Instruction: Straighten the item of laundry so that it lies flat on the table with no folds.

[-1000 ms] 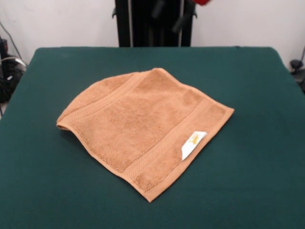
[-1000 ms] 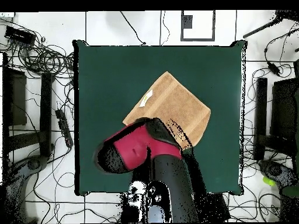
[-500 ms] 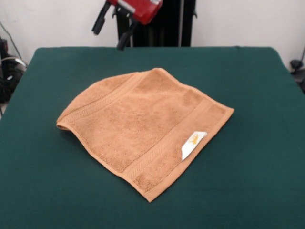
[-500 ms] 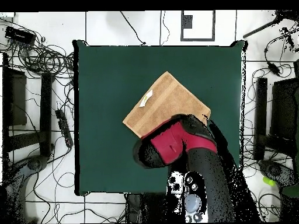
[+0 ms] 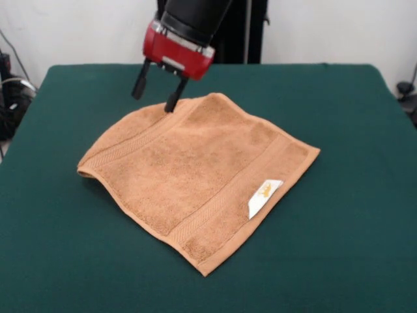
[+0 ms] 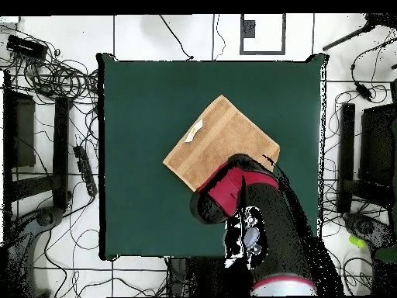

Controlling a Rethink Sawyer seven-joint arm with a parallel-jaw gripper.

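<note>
The item of laundry (image 5: 195,166), an orange-tan towel with a white label (image 5: 264,195), lies diamond-wise in the middle of the green table (image 5: 345,117). Its left edge looks doubled over, with a rounded fold running to the left corner (image 5: 85,171). My gripper (image 5: 156,96) hangs open just above the towel's far-left edge, with nothing between its black fingers (image 5: 173,99). In the overhead view the red and black arm (image 6: 229,194) covers the lower right part of the towel (image 6: 217,136), and the fingers are hidden under it.
Green cloth surrounds the towel on every side out to the table's edges (image 6: 105,155). Cables (image 6: 54,74) and dark stands (image 6: 35,155) lie on the floor around the table in the overhead view.
The arm has come down from the picture's top edge and now hangs low over the towel's far-left edge. The towel has not moved.
</note>
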